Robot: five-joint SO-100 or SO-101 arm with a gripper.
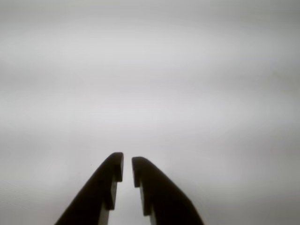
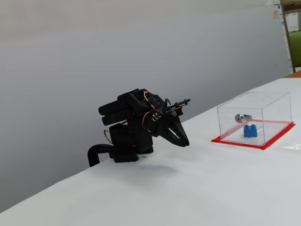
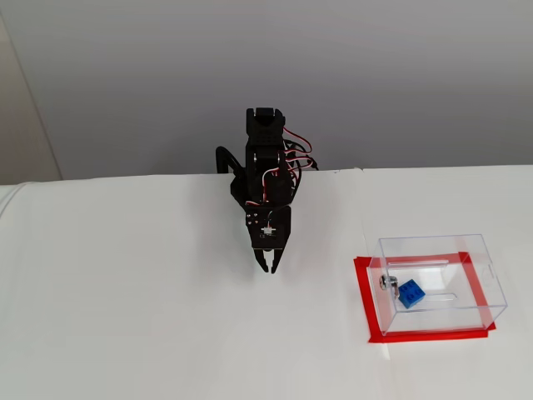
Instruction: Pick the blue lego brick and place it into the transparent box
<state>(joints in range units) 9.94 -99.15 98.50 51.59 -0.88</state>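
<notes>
The blue lego brick (image 2: 250,131) lies inside the transparent box (image 2: 275,110), on its floor next to the small silver fitting (image 2: 241,117). In the other fixed view the brick (image 3: 410,293) sits in the left part of the box (image 3: 454,312), which stands on a red base. My black gripper (image 2: 184,142) is folded low near the arm's base, well to the left of the box and empty. Its tips (image 3: 268,268) point down at the white table. In the wrist view the two dark fingers (image 1: 127,164) stand almost together over bare white surface, with nothing between them.
The white table (image 3: 125,317) spreads wide around the arm. A grey wall (image 2: 94,56) runs behind it. Shelving (image 2: 292,33) shows at the far right edge of a fixed view.
</notes>
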